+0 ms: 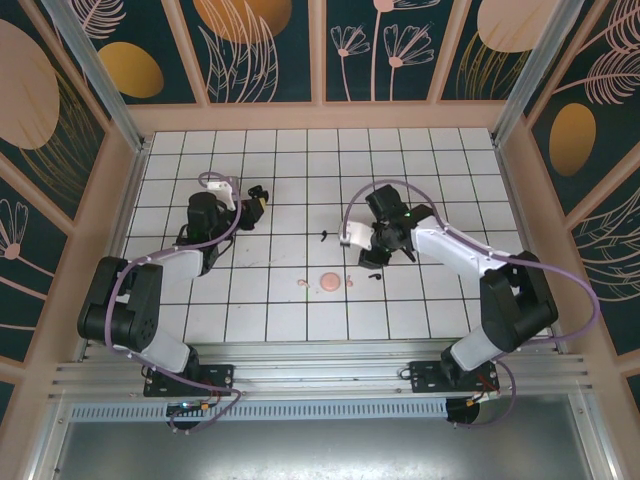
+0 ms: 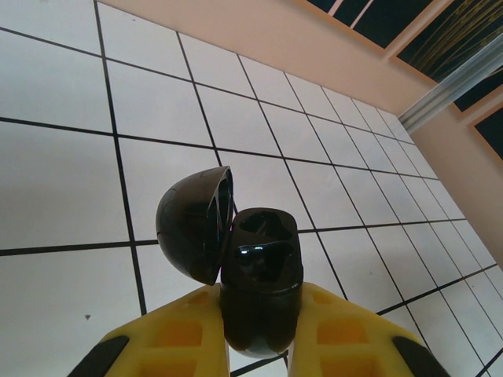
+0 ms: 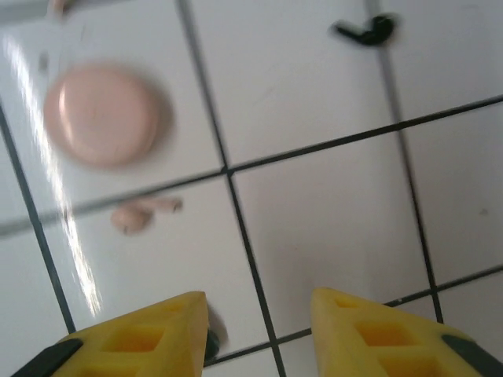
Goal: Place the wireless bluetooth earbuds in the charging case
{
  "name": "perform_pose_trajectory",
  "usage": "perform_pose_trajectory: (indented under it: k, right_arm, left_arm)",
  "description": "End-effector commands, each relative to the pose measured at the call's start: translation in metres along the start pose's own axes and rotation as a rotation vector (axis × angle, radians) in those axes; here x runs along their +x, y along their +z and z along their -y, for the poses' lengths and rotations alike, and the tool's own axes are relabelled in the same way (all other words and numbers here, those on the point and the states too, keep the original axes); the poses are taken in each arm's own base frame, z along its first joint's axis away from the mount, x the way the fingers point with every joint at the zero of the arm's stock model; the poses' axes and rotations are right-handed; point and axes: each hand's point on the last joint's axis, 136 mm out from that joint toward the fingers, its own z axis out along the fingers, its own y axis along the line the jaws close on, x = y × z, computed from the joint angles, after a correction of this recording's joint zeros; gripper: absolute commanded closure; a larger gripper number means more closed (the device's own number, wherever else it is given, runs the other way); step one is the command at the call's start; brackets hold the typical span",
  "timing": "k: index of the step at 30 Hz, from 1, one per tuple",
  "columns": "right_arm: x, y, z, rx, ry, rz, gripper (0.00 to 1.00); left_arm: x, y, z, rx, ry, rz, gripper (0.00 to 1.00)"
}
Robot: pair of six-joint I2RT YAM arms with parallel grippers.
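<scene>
Left wrist: left fingers (image 2: 177, 338) clamp the open black case (image 2: 261, 290) over bare tiles (image 3: 322, 228).

A lab-style robot test booth: gridded white table (image 1: 290, 150), aluminium rails (image 1: 320, 375), leaf-patterned wall panels (image 1: 255, 50).

White grid-tiled table (image 1: 290, 160) enclosed by dark floral wall panels (image 1: 268, 60).

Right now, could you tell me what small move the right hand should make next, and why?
Probably shift the right hand toward the black earbud and lower around it. It is open and holds nothing, while the left hand holds the black case with its lid open, apparently ready to receive an earbud.
</scene>
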Motion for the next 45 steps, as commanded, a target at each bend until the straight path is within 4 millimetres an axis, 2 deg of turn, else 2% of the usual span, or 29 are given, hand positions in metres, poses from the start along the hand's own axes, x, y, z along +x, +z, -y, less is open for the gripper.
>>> perform_pose_trajectory:
  k: [1, 4, 7, 10, 13, 16, 19, 24, 29, 45]
  right_arm:
    - [-0.02, -0.014, 0.014, 0.043, 0.49, 0.077, 0.62]
    - [-0.008, -0.016, 0.022, 0.099, 0.917, 0.025, 0.65]
    - [0.001, -0.017, 0.012, 0.085, 1.266, -0.016, 0.65]
    - [0.002, -0.02, 0.001, 0.044, 1.545, 0.023, 0.64]
    - [0.015, -0.019, -0.014, 0.016, 1.813, 0.045, 0.64]
    - [0.028, -0.011, -0.034, -0.028, 1.967, 0.011, 0.64]
    - [0.043, -0.002, -0.048, -0.029, 2.041, -0.045, 0.63]
    - [0.053, 0.012, -0.056, -0.052, 2.087, -0.049, 0.61]
    - [0.067, 0.013, -0.037, -0.002, 2.113, -0.017, 0.6]
    - [0.08, 0.031, -0.025, 0.007, 2.099, -0.061, 0.61]
  left_arm:
    - [-0.004, 0.008, 0.003, 0.005, 0.042, 0.004, 0.96]
    - [-0.004, 0.01, 0.005, 0.002, 0.049, -0.001, 0.96]
    - [-0.002, 0.013, 0.005, 0.003, 0.049, -0.007, 0.96]
    - [0.001, 0.014, 0.006, 0.004, 0.045, -0.015, 0.96]
    - [0.002, 0.015, 0.007, 0.004, 0.041, -0.017, 0.96]
    - [0.002, 0.016, 0.008, 0.008, 0.041, -0.02, 0.96]
    - [0.003, 0.016, 0.009, 0.008, 0.042, -0.022, 0.96]
    - [0.002, 0.015, 0.01, 0.007, 0.046, -0.019, 0.96]
    - [0.003, 0.014, 0.01, 0.006, 0.046, -0.019, 0.96]
    - [0.001, 0.015, 0.011, 0.004, 0.049, -0.019, 0.96]
